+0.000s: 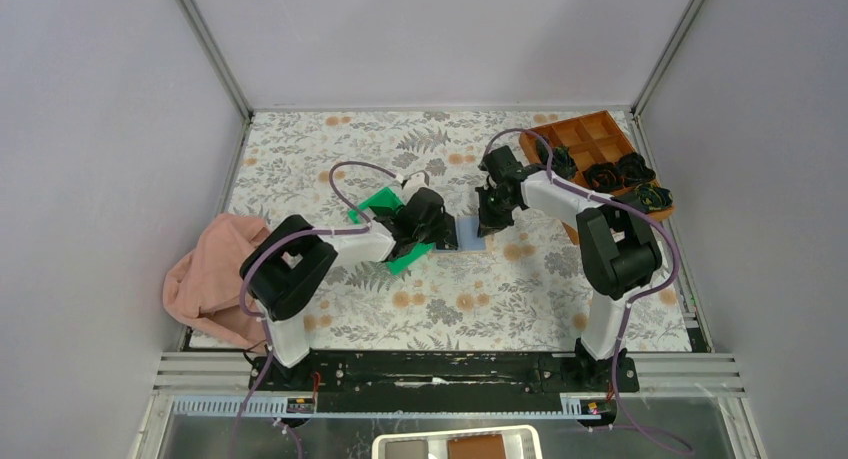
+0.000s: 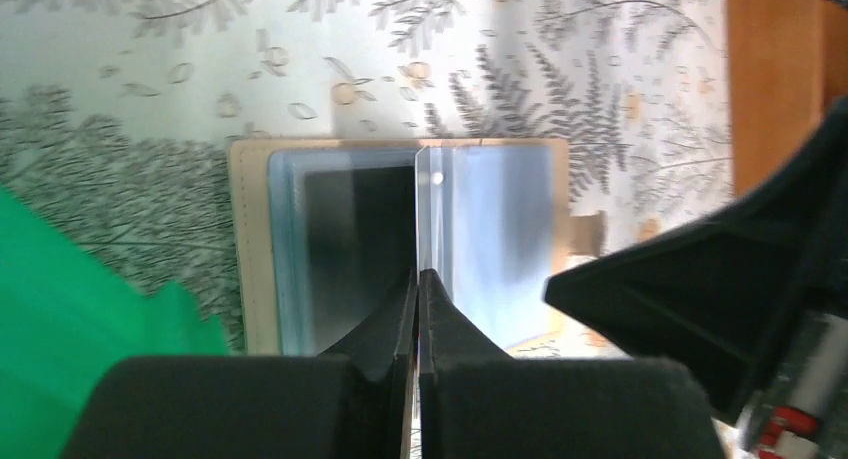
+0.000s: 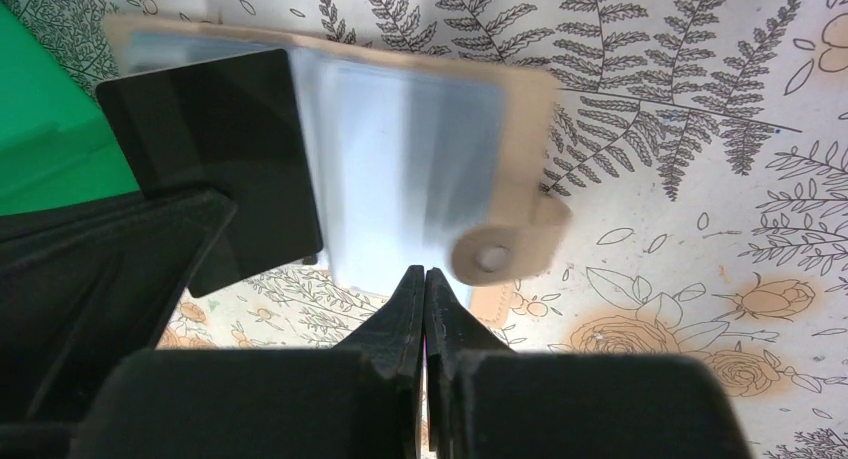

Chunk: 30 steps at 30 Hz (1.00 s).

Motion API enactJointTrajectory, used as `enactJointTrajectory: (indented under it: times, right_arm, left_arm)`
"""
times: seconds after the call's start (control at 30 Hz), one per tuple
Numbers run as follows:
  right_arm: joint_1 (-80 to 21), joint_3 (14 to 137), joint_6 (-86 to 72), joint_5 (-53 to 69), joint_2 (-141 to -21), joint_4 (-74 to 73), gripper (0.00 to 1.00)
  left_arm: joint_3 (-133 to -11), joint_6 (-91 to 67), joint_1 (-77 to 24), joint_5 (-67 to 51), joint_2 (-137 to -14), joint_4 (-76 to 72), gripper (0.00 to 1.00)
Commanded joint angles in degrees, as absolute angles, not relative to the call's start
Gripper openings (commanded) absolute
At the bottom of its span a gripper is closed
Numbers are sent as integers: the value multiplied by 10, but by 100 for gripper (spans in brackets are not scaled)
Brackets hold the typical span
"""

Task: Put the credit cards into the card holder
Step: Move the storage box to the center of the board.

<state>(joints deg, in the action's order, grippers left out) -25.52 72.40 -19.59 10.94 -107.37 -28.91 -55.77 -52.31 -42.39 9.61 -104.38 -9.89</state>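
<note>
Black fingers of the left gripper (image 2: 417,289) fill the bottom of the left wrist view. They are clamped together on a dark card, seen edge-on above the fold of the small tan leather-like card holder with the blue-grey inside (image 2: 500,229). From those fingertips the opened holder spreads toward 12 o'clock, and a dark flat rectangular credit card (image 2: 355,239) lies on its half at 11 o'clock.

The right gripper (image 3: 425,284) has its jaws pressed together too, tips at the holder's near edge; whether they nip it I cannot tell. From it the card lies toward 10 o'clock, and the snap tab (image 3: 500,249) sits just at 2 o'clock.

Only the right wrist view shows the card jutting past the holder's edge toward the bright green plastic tray (image 3: 40,109). Only the overhead view shows the holder lying between the two grippers mid-table.

Fern-and-flower patterned cloth covers the table (image 1: 480,309). An orange-brown compartment box (image 1: 585,139) sits at 2 o'clock with dark rosette-like lumps (image 1: 620,174). A crumpled pink cloth (image 1: 210,274) lies at 8 o'clock, with plain grey walls (image 1: 100,129) around.
</note>
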Motion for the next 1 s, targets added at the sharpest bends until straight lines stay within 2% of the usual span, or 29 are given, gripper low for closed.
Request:
enactJointTrajectory:
  times: [0.0, 0.23, 0.67, 0.97]
  right_arm:
    - [-259, 748, -189, 93, -1073, -291, 0]
    - [-261, 749, -191, 94, -1073, -287, 0]
    - [-282, 740, -197, 89, -1088, -278, 0]
    - [-297, 743, -200, 72, -1079, -283, 0]
  left_arm:
    - [-561, -492, -425, 171, -1008, 1, 0]
    - [-539, -494, -420, 233, -966, 64, 0]
    - [-462, -504, -392, 250, -881, 73, 0]
    - [-415, -462, -328, 242, -832, 60, 0]
